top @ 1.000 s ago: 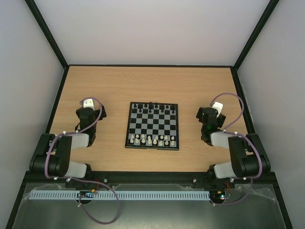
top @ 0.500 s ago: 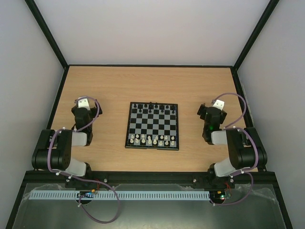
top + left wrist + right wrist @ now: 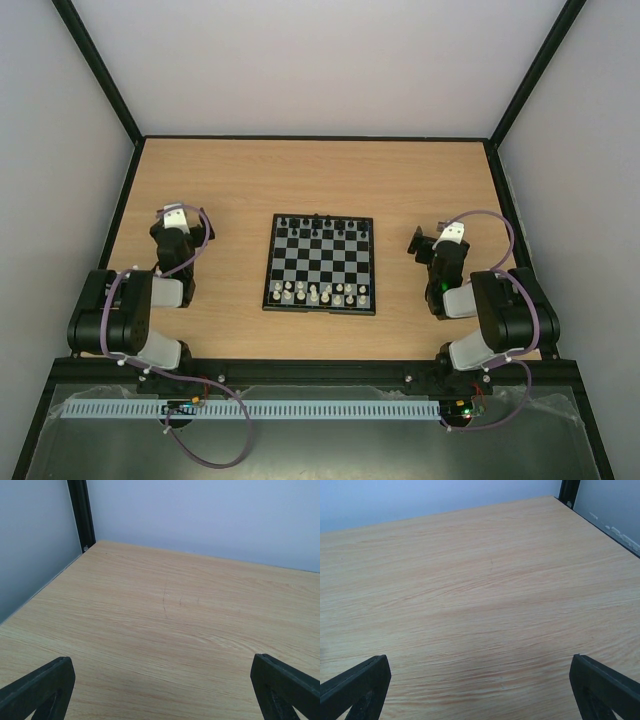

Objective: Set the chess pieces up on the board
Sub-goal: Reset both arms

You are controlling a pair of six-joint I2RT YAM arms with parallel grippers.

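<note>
The board (image 3: 320, 262) lies at the table's middle. The white chess pieces (image 3: 318, 293) stand in its two near rows, with small gaps in them; the tiny black chessmen (image 3: 320, 221) line its far edge. My left gripper (image 3: 178, 222) hovers over bare table left of the board. My right gripper (image 3: 432, 243) hovers right of it. In the left wrist view the gripper (image 3: 162, 695) is open, its fingers (image 3: 40, 687) wide apart over bare wood. In the right wrist view the gripper (image 3: 480, 695) is open too, fingers (image 3: 605, 687) wide apart and empty. Neither wrist view shows the board.
Pale walls with black corner posts (image 3: 80, 512) (image 3: 569, 490) close in the wooden table (image 3: 320, 170) on three sides. Both arm bases stand at the near edge (image 3: 320, 370).
The right arm has pulled back toward its base and its gripper has shifted slightly nearer and left. The left arm folded back a little early on, then held still. The pieces have not moved.
</note>
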